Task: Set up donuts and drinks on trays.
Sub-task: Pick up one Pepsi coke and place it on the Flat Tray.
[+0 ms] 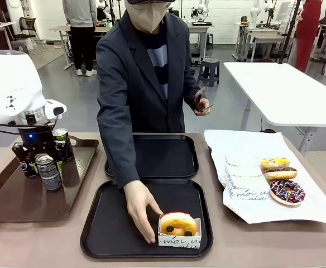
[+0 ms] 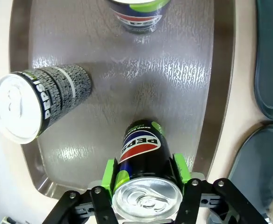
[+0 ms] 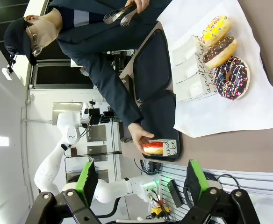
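The left gripper (image 2: 146, 170) had its green pads pressed against either side of a black Pepsi can (image 2: 143, 154) with green marking, which stood upright on the brown tray (image 2: 61, 46). The can's silver top faced the left wrist camera. Its base could not be made out.

A grey-black patterned Pepsi can (image 2: 57, 100) stood apart from it on the same tray. A third can (image 2: 139, 14) was cut off by the picture's top edge. From the front, the arm's white body and black gripper covered part of the cans, so the gripped one was hard to tell there.

The right gripper (image 3: 142, 179) hung with its fingers wide apart and nothing between them.

The person's hand (image 1: 140, 209) rested on the near black tray (image 1: 113, 223), its fingers touching a red-glazed donut (image 1: 178, 223) in a white paper holder. The far black tray (image 1: 163, 156) lay just behind, its near edge partly hidden by the person's sleeve. The other hand (image 1: 202, 106) held tongs (image 1: 199, 100), blurred and small.

On the white paper sheet (image 1: 308, 206) lay a yellow donut (image 1: 274, 163), a chocolate donut (image 1: 280, 173) and a dark sprinkled donut (image 1: 287, 191), beside folded paper holders (image 1: 244, 178). The print on these holders was only partly legible.
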